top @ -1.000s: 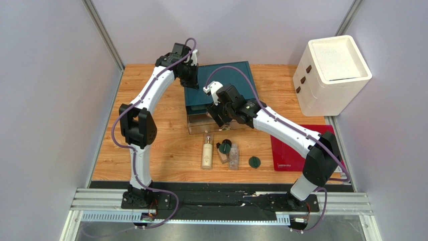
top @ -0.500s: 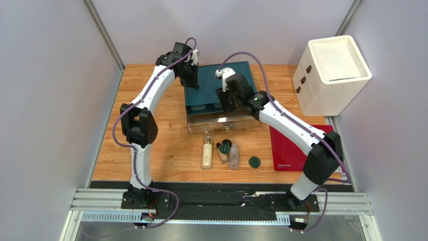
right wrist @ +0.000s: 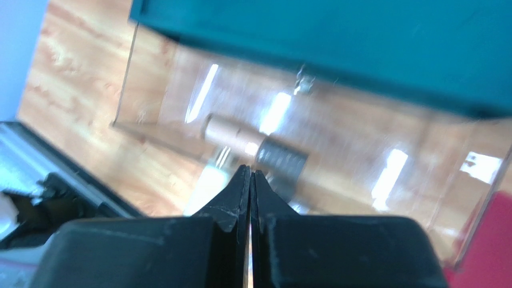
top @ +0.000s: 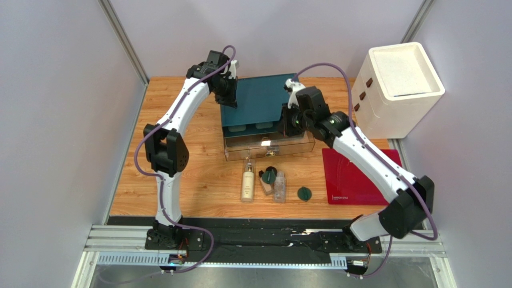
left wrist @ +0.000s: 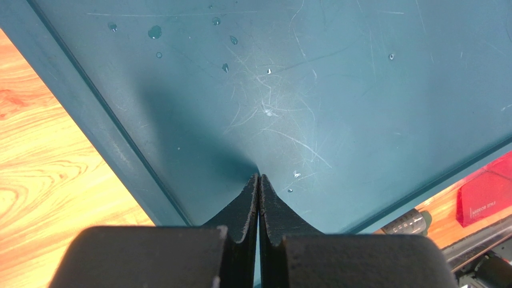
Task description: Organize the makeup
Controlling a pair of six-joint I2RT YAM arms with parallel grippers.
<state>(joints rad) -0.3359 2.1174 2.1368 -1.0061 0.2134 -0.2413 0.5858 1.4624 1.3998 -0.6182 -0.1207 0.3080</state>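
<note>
The makeup lies on the wood in front of the box: a tall cream bottle with a gold cap (top: 247, 183), a clear slim bottle (top: 279, 186), a dark green disc (top: 268, 176) and another green disc (top: 304, 193). A beige tube with a dark cap (right wrist: 252, 144) lies in the pulled-out clear drawer (top: 240, 155). My left gripper (top: 231, 101) (left wrist: 259, 177) is shut, its tips pressed on the top of the teal box (left wrist: 312, 84) near its left edge. My right gripper (top: 289, 125) (right wrist: 250, 174) is shut and empty, above the right part of the drawer.
The teal box (top: 264, 96) stands at the back centre. A red flat mat (top: 351, 180) lies right of the drawer, under my right arm. A white foam box (top: 399, 87) stands at the back right. Grey walls close in both sides.
My right gripper rose from the drawer's left part, swung right and back, and went from open to shut with nothing in it. The left arm has not moved.
</note>
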